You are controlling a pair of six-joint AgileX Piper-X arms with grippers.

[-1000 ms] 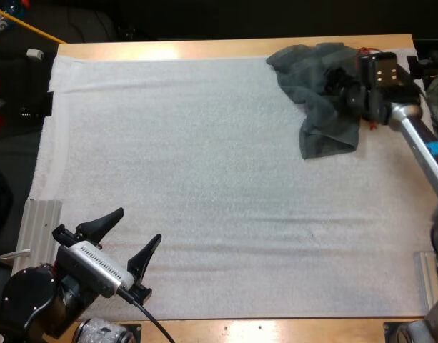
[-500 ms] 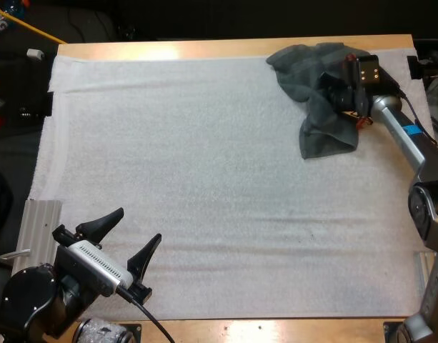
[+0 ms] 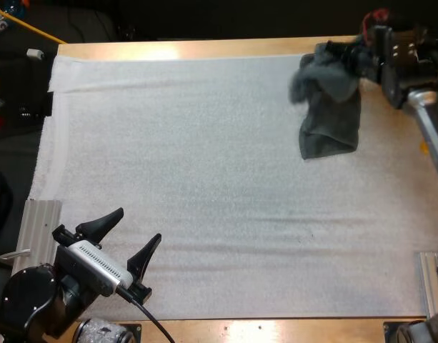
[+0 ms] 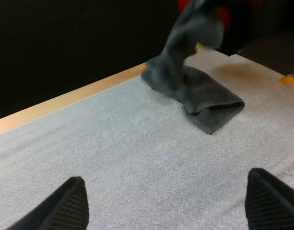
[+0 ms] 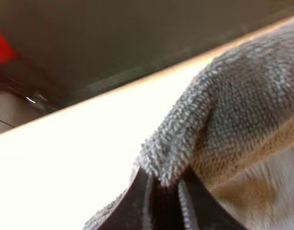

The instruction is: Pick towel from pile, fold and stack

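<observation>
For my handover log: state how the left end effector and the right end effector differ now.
The left end effector is open, fingers apart and clear of anything; the right end effector is shut on the towel. The left sits over the near left of the mat; the right is at its far right, holding one towel end up while the other end lies on the mat. Both have black fingers.

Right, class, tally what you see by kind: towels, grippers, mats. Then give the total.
towel: 1
grippers: 2, the left gripper open, the right gripper shut on the towel
mat: 1
Total: 4
</observation>
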